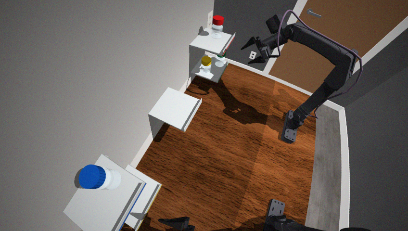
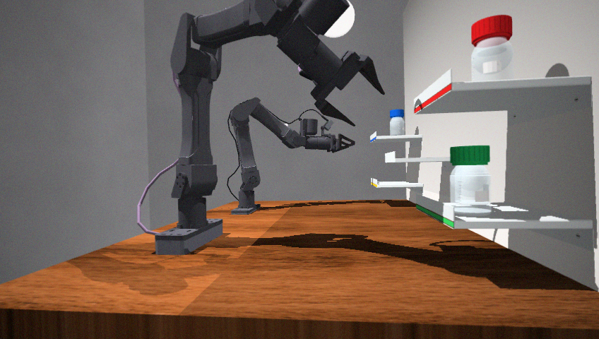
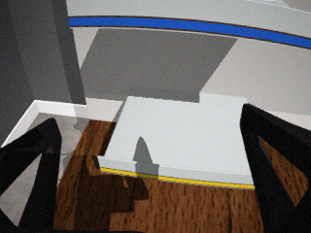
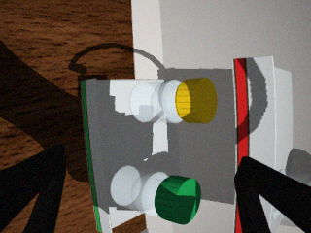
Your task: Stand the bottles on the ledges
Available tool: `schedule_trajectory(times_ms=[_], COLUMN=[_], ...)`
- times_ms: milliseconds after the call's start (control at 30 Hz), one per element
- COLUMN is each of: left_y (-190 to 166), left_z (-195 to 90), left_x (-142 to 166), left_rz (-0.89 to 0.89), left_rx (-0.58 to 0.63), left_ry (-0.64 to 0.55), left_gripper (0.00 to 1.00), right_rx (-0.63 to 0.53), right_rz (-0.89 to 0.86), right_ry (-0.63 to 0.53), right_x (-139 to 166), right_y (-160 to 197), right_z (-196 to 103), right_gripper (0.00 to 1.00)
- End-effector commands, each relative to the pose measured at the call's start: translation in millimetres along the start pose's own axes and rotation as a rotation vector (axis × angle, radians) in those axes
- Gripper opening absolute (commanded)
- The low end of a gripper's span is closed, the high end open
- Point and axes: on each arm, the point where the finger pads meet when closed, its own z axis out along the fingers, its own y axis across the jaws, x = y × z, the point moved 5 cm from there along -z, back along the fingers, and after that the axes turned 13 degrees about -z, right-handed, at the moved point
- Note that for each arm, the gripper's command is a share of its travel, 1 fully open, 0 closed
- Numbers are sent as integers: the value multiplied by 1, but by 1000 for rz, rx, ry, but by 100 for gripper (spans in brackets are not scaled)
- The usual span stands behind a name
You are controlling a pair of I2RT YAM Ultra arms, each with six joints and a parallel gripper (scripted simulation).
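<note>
Bottle with yellow cap (image 1: pixel 205 65) (image 4: pixel 170 101) stands, from the top, on the green ledge (image 1: pixel 218 76) (image 2: pixel 525 224) (image 4: pixel 117 141); the left gripper (image 1: pixel 174 221) (image 2: pixel 354 143) (image 3: pixel 149 120) is partly cut off.

In the exterior view both grippers are spread and empty; the green-capped bottle (image 1: pixel 220 61) (image 2: pixel 470 180) (image 4: pixel 157 194) probably hides it.

Left wrist: fingers parted, facing the yellow ledge (image 1: pixel 148 187) (image 2: pixel 399 184) (image 3: pixel 185 136), its right end covered.

Right wrist: the right gripper (image 1: pixel 245 55) (image 2: pixel 369 109) (image 4: pixel 154 164) is released; the bottle looks light, stiff, slippery, best gripped around its body.

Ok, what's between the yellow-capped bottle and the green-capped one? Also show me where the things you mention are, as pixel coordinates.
Just bare ledge (image 1: pixel 219 72) (image 2: pixel 567 224) (image 4: pixel 109 141) between yellow-capped bottle (image 1: pixel 206 64) (image 4: pixel 172 101) and green-capped bottle (image 1: pixel 220 58) (image 2: pixel 470 180) (image 4: pixel 155 194), seen in the right wrist view.
</note>
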Motion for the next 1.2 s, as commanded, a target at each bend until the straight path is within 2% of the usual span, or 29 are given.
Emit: schedule_trajectory(times_ms=[0,200,267,333,400,600,900,967,1067,1167], left_y=[-19,-96,-118,-137,-137,-199,-284,-284,-325,-369], left_z=[-10,-32,-37,-42,-42,-57,-78,-78,-89,-101], left_x=[6,21,15,17,17,31,49,49,58,66], left_rz=[11,41,44,47,47,60,88,88,102,117], left_rx=[12,139,180,214,214,321,480,480,554,640], left_ry=[37,103,94,107,107,164,244,244,284,324], left_gripper=[100,100,100,100,100,100,100,100,100,100], right_rx=[40,119,142,169,169,287,476,476,581,657], right_rz=[75,277,326,371,371,548,711,711,735,828], right_ry=[87,206,227,243,243,287,280,280,246,180], right_x=[14,25,27,28,28,36,41,41,43,31], right_y=[-9,-7,-6,-5,-5,-2,-1,-1,-4,-1], right_z=[9,38,46,52,52,75,105,105,126,144], right_gripper=[81,81,81,81,81,81,81,81,81,81])
